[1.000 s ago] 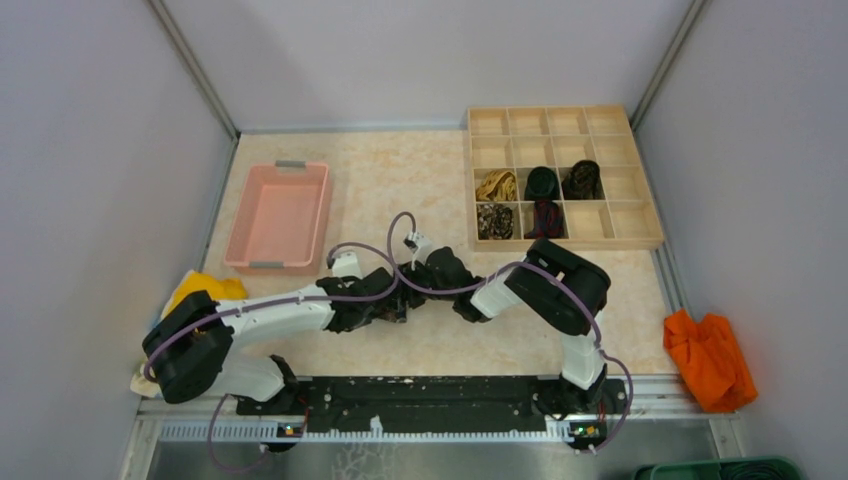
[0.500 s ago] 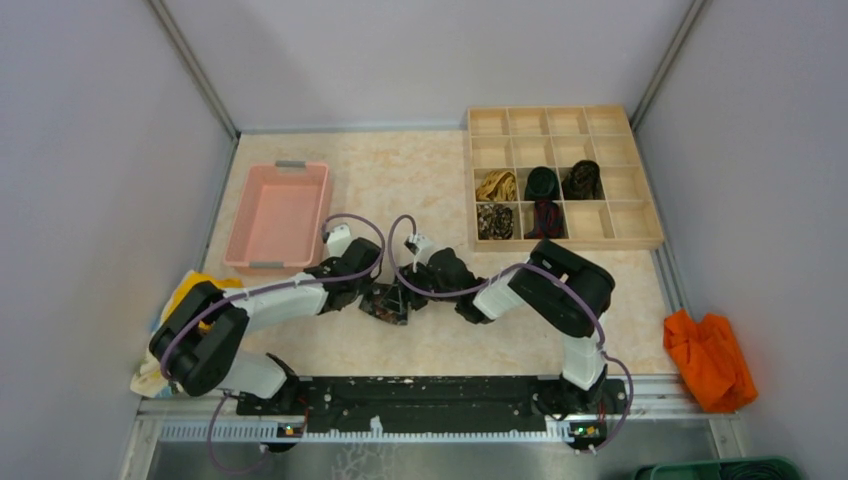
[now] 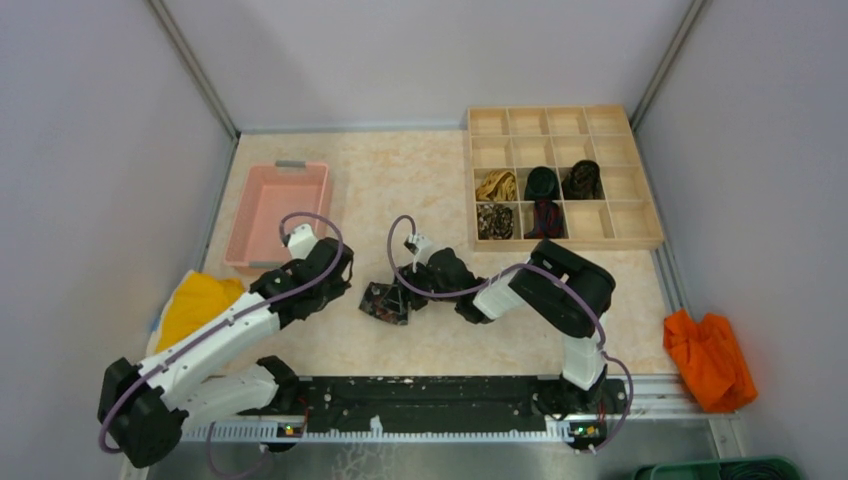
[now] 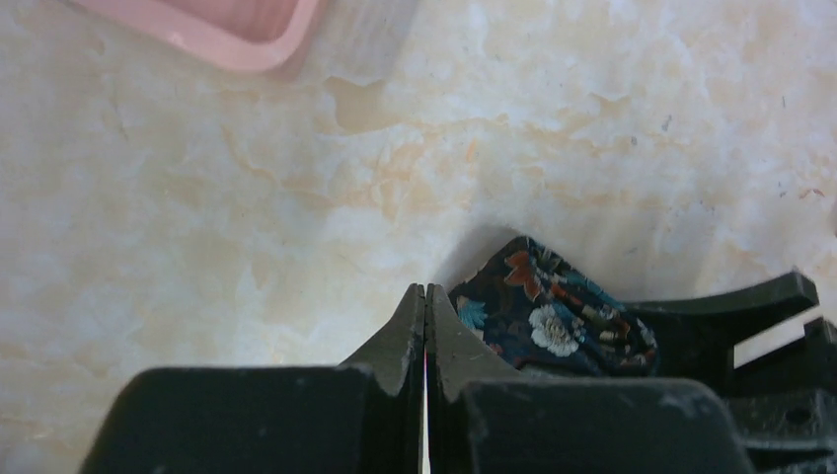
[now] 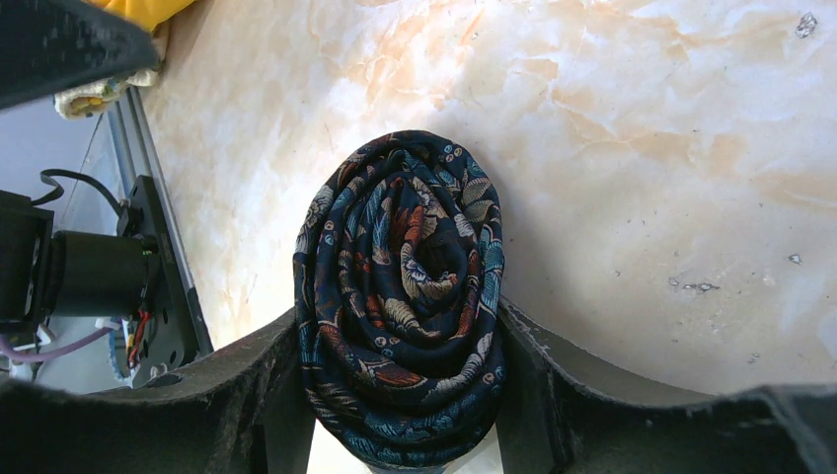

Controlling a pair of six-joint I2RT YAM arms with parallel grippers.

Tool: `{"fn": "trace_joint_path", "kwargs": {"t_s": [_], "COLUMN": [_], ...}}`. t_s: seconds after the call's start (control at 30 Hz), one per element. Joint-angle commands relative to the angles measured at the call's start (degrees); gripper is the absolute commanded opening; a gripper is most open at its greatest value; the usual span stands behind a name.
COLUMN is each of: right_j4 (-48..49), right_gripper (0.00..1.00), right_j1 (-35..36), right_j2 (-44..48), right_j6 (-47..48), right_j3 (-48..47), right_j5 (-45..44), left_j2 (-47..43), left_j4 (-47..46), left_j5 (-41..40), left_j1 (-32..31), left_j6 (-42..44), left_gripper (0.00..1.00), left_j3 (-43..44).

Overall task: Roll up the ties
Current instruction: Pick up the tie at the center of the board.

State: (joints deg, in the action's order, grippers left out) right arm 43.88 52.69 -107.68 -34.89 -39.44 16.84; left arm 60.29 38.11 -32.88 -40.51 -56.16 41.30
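A dark floral tie [image 5: 400, 296], rolled into a tight coil, stands on edge on the marble tabletop. My right gripper [image 5: 400, 380] is part open around it, one finger pressed against each side of the coil. From above, the coil [image 3: 384, 303] sits mid-table at the right gripper's [image 3: 400, 296] tips. My left gripper [image 3: 346, 284] is shut and holds nothing, just left of the coil and apart from it. Its closed tips [image 4: 425, 296] point at bare table beside the floral tie [image 4: 558, 321]. Several other rolled ties [image 3: 542, 183] fill cells of the wooden organizer [image 3: 560, 243].
A pink bin [image 3: 250, 210] stands at the back left, just beyond the left wrist. A yellow cloth [image 3: 195, 300] lies at the table's left edge. An orange cloth [image 3: 710, 360] lies off the table at the right. The arms' base rail [image 3: 420, 395] runs along the near edge.
My left gripper has drawn back to the left, toward the pink bin. The right gripper has kept its grip on the rolled tie in place.
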Motion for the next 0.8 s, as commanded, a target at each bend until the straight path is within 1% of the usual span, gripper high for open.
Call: {"fn": "trace_joint_path", "kwargs": {"t_s": [0.0, 0.1, 0.2, 0.27, 0.37, 0.5, 0.63, 0.7, 0.77], "right_j4": [-13.14, -13.57, -13.54, -13.24, -12.91, -13.00, -13.03, -13.12, -13.25], "right_gripper": [0.57, 0.57, 0.56, 0.56, 0.56, 0.56, 0.56, 0.56, 0.56], "right_j1": [-0.04, -0.04, -0.04, -0.04, -0.06, -0.04, -0.04, -0.05, -0.04], "right_j2": [-3.28, -2.77, -2.60, -2.46, -2.41, -2.37, -2.07, -1.85, -1.59], "right_j6": [2.26, 2.42, 2.46, 2.31, 2.15, 2.20, 2.11, 2.15, 2.19], "right_j3": [1.76, 1.87, 2.08, 2.28, 2.59, 2.59, 2.66, 2.75, 2.83], "right_j5": [-2.46, -2.82, -2.89, -2.74, -2.60, -2.65, -2.51, -2.58, -2.68], "left_j2": [-6.69, -12.22, -18.33, -20.82, -22.71, -21.48, -15.99, -12.49, -9.54], "left_j4": [2.16, -9.67, -20.23, -22.79, -24.93, -28.97, -34.10, -34.35, -32.16], "left_j5": [9.91, 20.69, 26.87, 27.34, 25.73, 26.77, 27.83, 27.21, 25.23], "left_j1": [-0.36, -0.36, -0.36, -0.36, -0.36, -0.24, 0.44, 0.58, 0.77], "left_j6": [-3.25, -5.29, -8.26, -9.54, -10.44, -11.02, -9.98, -8.77, -8.04], "left_gripper": [0.00, 0.00, 0.00, 0.00, 0.00, 0.00, 0.00, 0.00, 0.00], "left_j3": [-6.87, -15.61, -23.62, -26.66, -29.08, -31.40, -32.04, -30.80, -28.82]}}
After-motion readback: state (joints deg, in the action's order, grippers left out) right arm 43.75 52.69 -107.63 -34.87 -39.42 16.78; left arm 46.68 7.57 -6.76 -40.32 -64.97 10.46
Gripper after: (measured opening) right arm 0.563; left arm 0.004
